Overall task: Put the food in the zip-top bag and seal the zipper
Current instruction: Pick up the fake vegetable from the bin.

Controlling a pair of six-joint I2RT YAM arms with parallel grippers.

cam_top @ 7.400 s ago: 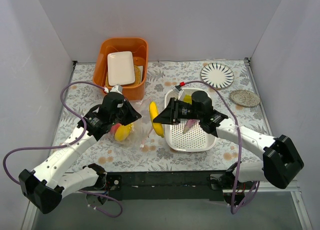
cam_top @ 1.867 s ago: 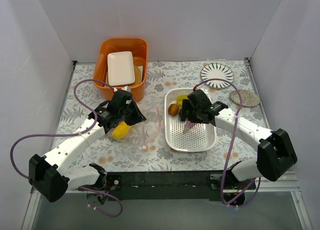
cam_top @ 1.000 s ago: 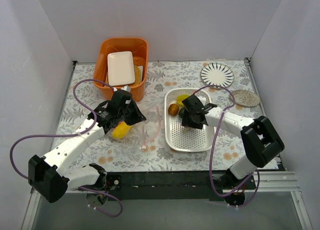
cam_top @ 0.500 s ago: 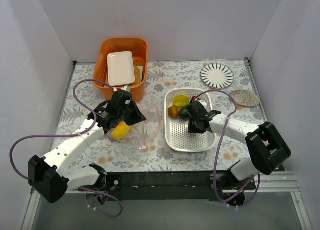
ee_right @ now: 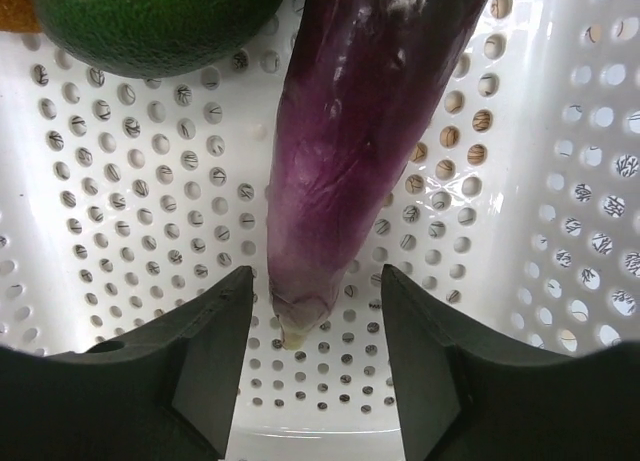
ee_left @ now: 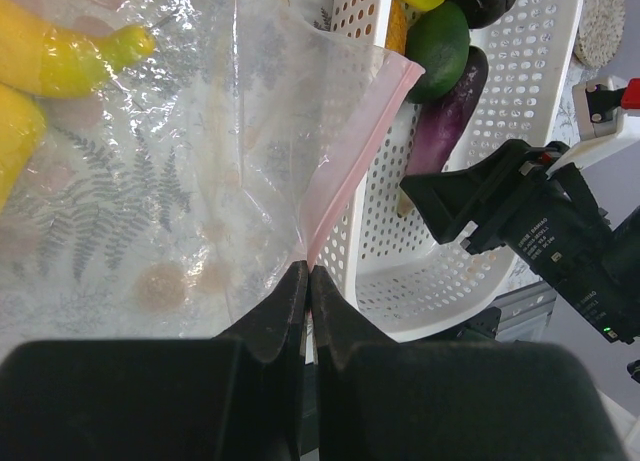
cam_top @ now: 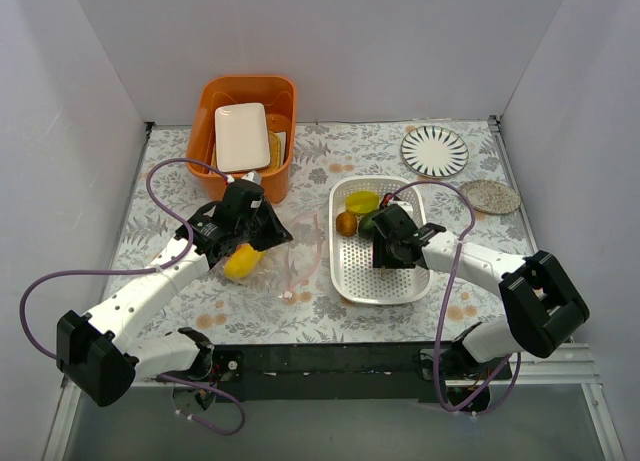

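The white perforated basket sits at right, the zip-top bag just left of it. My left gripper is clamped on the zipper; my right gripper stands open around the eggplant tip in the basket.

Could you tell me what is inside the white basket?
An eggplant, a green fruit, a yellow piece and a brown piece. The right gripper hides part of the basket floor from above.

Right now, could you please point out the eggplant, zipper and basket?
eggplant (ee_right: pixel 345 151): right wrist view, middle of its purple body.
zipper (ee_left: pixel 355 166): left wrist view, midway along the pink strip.
basket (cam_top: pixel 385 286): top external view, bare floor near its front.
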